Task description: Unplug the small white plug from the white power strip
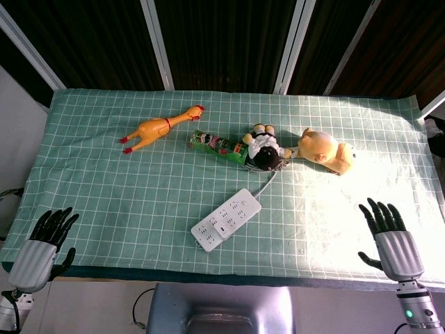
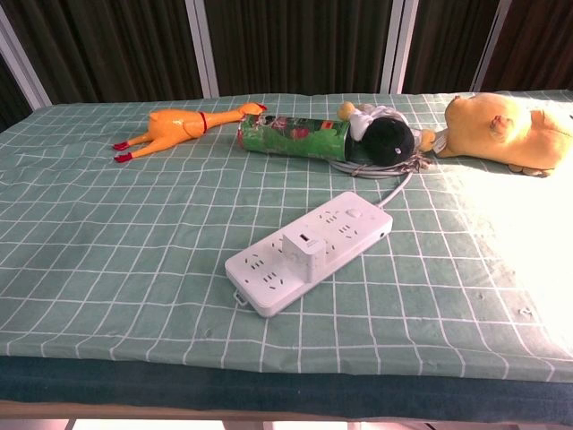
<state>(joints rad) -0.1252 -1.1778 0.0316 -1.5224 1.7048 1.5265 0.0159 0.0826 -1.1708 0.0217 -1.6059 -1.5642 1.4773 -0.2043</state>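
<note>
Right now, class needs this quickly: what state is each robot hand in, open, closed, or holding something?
Left hand: open, holding nothing, at the table's near edge.
Right hand: open, fingers spread, holding nothing.

A long white power strip [image 2: 309, 251] lies flat and diagonal near the middle of the table. A small white plug [image 2: 304, 244] sits seated in its middle sockets, upright.
</note>
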